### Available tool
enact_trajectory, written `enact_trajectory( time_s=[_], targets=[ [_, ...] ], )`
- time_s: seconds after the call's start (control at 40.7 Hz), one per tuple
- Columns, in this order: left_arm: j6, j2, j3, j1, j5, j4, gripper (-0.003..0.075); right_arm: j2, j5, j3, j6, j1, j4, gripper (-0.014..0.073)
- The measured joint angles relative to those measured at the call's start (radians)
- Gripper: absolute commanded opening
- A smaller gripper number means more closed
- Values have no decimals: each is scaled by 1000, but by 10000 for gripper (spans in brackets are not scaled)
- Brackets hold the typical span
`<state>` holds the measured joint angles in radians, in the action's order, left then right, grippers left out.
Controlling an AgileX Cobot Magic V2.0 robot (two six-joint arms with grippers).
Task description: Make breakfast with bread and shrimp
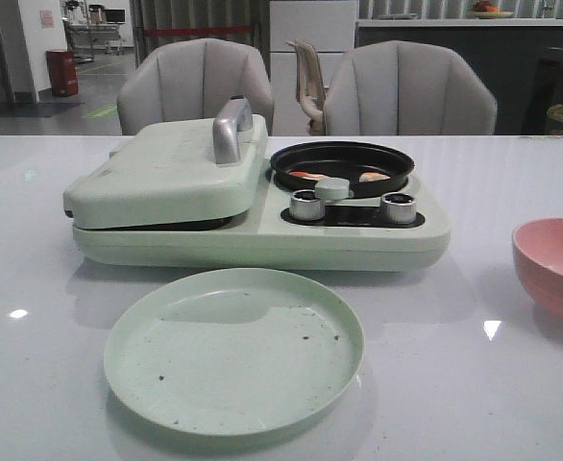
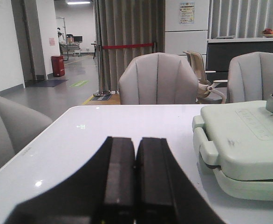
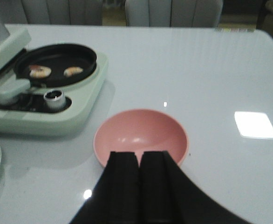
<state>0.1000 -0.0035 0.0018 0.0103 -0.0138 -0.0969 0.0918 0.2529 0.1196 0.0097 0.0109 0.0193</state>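
Mint-green plastic covers most of the scene: a cooker (image 1: 262, 216) on the white bench (image 1: 474, 384), with a closed press lid (image 1: 166, 178) on one side and a round black pan (image 1: 342, 165) on the other. Two shrimp (image 3: 39, 71) lie in the pan, apart from each other. No bread is visible anywhere; it may be under the lid, but that cannot be told. An empty green plate (image 1: 233, 348), speckled with crumbs, sits just in front of the cooker, and an empty pink bowl (image 3: 141, 136) stands off to the cooker's right.

The left tool (image 2: 135, 186) has its fingers pressed together, holding nothing, well above the bench beside the lid's hinge side. The right tool (image 3: 139, 186) is likewise closed and empty, hovering near the bowl.

Risks, as I judge them: the shrimp are small and curved, so a closed or badly centred tool could push them around the pan instead of gripping. The pan rim, knobs (image 1: 307, 205) and pan handle (image 1: 333, 188) crowd the approach. Lifting the lid by its metal handle (image 1: 232, 127) could shift the whole cooker.
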Motion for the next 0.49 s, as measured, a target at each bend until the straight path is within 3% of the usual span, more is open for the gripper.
enact_trajectory(
  time_s=[0.27,0.491],
  targets=[
    [0,0,0,0,-1,0,100,-102,-227,-140,0,-5,0,35],
    [0,0,0,0,-2,0,100,-102,-275,-148,0,-5,0,35]
  ],
)
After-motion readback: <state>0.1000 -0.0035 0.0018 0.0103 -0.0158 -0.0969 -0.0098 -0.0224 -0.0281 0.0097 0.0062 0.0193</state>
